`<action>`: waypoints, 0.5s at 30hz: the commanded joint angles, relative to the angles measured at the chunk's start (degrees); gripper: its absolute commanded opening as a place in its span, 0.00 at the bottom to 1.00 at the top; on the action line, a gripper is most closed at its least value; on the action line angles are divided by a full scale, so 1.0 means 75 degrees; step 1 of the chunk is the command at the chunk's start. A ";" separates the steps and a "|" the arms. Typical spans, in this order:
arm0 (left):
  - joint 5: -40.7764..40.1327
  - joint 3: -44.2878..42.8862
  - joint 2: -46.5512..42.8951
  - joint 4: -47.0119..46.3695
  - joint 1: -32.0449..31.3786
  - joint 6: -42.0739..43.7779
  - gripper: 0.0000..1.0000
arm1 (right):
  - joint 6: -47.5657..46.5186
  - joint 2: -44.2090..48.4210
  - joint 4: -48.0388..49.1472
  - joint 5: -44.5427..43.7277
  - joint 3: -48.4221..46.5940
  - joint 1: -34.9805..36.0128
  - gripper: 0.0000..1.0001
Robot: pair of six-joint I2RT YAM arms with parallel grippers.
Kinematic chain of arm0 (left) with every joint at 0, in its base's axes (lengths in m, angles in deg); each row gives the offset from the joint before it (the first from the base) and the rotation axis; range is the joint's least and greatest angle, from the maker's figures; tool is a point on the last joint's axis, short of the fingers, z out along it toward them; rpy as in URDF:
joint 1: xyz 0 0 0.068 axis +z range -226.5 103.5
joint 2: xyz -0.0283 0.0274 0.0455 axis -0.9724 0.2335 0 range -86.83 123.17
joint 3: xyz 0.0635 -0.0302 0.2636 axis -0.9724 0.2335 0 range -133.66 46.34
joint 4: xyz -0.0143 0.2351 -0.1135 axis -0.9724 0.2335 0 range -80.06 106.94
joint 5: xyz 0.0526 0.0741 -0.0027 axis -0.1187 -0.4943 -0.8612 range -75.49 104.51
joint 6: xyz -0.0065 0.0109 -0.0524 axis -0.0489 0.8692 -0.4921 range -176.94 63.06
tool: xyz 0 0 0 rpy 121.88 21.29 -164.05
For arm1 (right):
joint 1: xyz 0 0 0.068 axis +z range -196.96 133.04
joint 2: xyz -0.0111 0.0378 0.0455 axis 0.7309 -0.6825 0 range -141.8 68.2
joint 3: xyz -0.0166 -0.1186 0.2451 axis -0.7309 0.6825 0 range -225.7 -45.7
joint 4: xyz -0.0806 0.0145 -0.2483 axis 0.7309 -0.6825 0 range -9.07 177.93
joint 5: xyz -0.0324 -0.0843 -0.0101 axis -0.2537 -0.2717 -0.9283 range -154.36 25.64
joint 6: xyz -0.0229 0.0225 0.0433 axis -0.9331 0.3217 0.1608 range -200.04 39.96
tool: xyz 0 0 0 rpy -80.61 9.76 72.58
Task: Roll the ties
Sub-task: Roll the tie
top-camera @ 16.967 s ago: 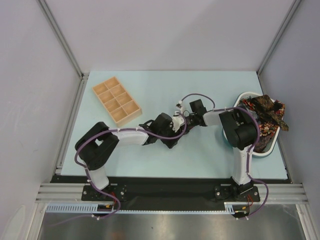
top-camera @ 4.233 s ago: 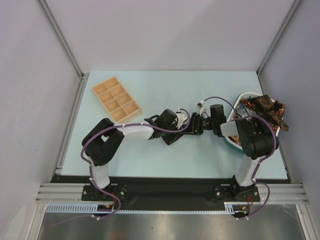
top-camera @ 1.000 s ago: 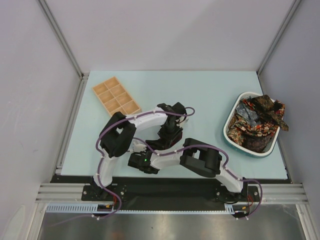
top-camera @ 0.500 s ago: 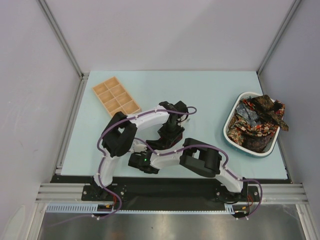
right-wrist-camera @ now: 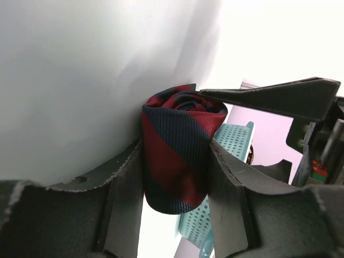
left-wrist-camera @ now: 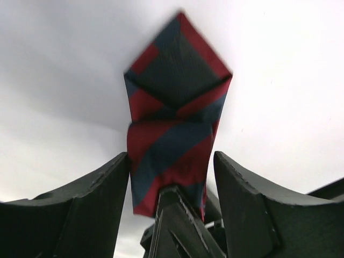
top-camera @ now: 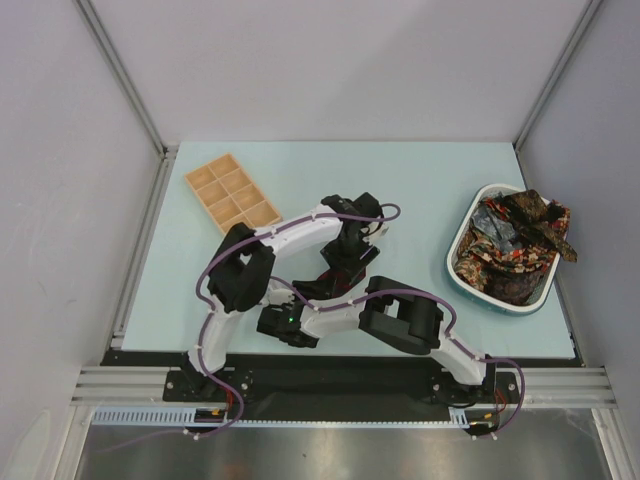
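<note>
1. Striped tie (right-wrist-camera: 174, 177): dark navy with red diagonal stripes, wound into a tight roll. I am pinching it across its sides with my right hand (right-wrist-camera: 174, 156), and both fingers are pressing into the cloth.
2. Free end of the same tie: in the left wrist view its pointed tip is standing out beyond the rolled part, slightly blurred.
3. Left hand (left-wrist-camera: 171, 158): I am holding it spread, with one finger on each side of the tie's lower part and a thin gap showing on both sides. In the right wrist view, one of its fingers (right-wrist-camera: 269, 97) is reaching to the top edge of the roll.
4. Place of the roll: my two hands are meeting over the near middle of the tabletop (top-camera: 420, 190). From above, my arms are covering the roll, so I cannot tell whether it is touching the surface.
5. Other ties (top-camera: 515, 250): a loose heap in dark red, brown and gold patterns is lying in a white basket (top-camera: 455, 262) at the right side of the tabletop. Some of the cloth is spilling over its far right rim.
6. Wooden tray (top-camera: 232, 200): divided into compartments, it is sitting at an angle at the far left, well apart from both hands.
</note>
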 commanded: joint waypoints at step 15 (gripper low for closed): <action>-0.0184 0.0044 0.0807 0.0305 -0.0041 0.0032 0.38 | 0.0089 -0.0239 -0.0186 0.1101 0.0193 -0.0133 0.47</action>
